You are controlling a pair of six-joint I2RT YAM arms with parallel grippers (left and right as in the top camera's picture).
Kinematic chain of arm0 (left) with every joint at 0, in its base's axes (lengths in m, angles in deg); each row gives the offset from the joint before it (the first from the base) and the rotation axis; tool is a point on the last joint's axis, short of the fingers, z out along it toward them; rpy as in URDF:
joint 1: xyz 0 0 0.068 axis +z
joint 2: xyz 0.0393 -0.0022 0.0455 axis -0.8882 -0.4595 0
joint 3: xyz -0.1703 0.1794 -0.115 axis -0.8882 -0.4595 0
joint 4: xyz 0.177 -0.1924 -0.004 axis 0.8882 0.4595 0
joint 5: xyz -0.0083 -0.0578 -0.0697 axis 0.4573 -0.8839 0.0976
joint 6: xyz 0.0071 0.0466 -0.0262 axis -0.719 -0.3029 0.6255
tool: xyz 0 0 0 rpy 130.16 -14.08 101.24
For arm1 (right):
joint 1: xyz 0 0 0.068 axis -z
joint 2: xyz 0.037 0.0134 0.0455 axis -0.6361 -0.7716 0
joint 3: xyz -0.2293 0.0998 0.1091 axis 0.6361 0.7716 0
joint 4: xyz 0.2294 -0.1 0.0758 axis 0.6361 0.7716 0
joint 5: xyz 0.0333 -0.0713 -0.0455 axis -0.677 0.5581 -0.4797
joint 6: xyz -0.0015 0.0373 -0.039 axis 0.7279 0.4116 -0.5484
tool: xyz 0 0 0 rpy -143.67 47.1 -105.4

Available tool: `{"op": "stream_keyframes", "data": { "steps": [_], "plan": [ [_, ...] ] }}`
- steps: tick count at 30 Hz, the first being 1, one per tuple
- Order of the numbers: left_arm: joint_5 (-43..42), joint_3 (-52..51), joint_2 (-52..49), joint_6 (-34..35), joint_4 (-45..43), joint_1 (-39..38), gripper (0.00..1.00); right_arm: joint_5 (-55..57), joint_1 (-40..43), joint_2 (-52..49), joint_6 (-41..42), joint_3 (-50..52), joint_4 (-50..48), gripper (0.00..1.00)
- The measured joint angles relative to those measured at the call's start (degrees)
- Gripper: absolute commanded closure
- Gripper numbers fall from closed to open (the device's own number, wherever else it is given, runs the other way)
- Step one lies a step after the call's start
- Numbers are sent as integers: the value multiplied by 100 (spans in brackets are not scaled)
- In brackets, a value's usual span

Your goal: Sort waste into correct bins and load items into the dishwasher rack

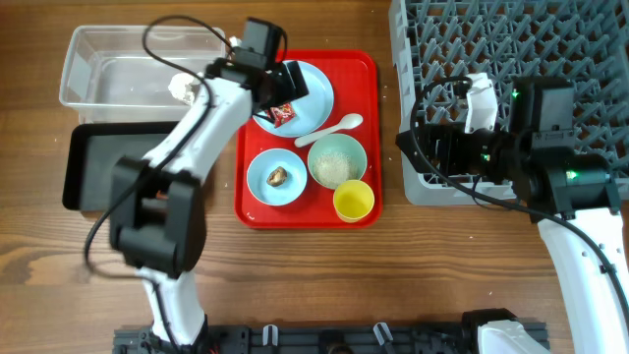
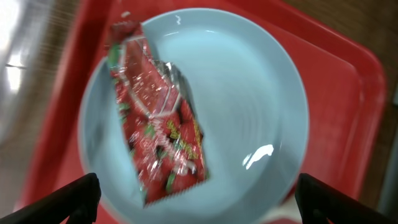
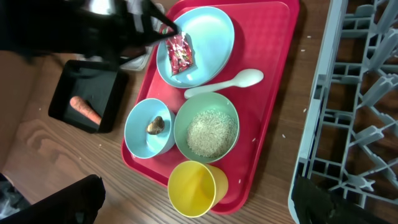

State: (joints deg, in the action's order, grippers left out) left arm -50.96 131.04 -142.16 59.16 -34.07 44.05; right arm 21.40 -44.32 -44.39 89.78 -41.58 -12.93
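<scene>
The red wrapper (image 2: 155,118) lies on the large light-blue plate (image 2: 249,93) on the red serving tray (image 1: 307,211). My left gripper (image 2: 199,202) hovers over the plate, open and empty, its fingers either side of the wrapper's lower end. My right gripper (image 3: 199,199) is open and empty, over the left edge of the grey rack (image 1: 511,88). The green bowl (image 3: 206,127) holds rice. The small blue dish (image 3: 140,140) holds a brown scrap (image 3: 155,126). The white spoon (image 3: 227,84) lies between plate and bowl. The carrot (image 3: 85,109) lies in the black tray (image 3: 68,87).
The clear tub (image 1: 138,64) stands at the back left with white tissue (image 1: 182,88) at its right end. The black tray (image 1: 98,167) sits in front of it, partly under my left arm. The rack fills the back right corner.
</scene>
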Motion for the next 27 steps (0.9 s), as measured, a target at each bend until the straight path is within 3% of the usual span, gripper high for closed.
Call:
{"op": "stream_keyframes", "data": {
  "steps": [8, 9, 12, 13, 16, 19, 20, 21, 24, 27],
  "plan": [
    [225, -24, -835, 343, -658, -55, 2, 0, 0, 0, 0, 0, 79, 0],
    [308, -24, -839, 354, -732, -55, 11, 0, 0, 0, 0, 0, 79, 0],
    [391, -24, -863, 387, -789, -55, 66, 0, 0, 0, 0, 0, 81, 0],
    [398, -24, -863, 402, -789, -55, 74, 0, 0, 0, 0, 0, 81, 0],
    [444, -24, -866, 369, -782, -55, 91, 0, 0, 0, 0, 0, 81, 0],
    [459, -24, -872, 385, -782, -52, 92, 0, 0, 0, 0, 0, 85, 0],
    [457, -24, -872, 387, -782, -55, 88, 0, 0, 0, 0, 0, 87, 0],
    [457, -24, -872, 387, -782, -52, 76, 0, 0, 0, 0, 0, 87, 0],
    [431, -24, -872, 380, -782, -55, 23, 0, 0, 0, 0, 0, 87, 0],
    [262, -15, -872, 409, -761, -55, 2, 0, 0, 0, 0, 0, 101, 0]
  ]
}}
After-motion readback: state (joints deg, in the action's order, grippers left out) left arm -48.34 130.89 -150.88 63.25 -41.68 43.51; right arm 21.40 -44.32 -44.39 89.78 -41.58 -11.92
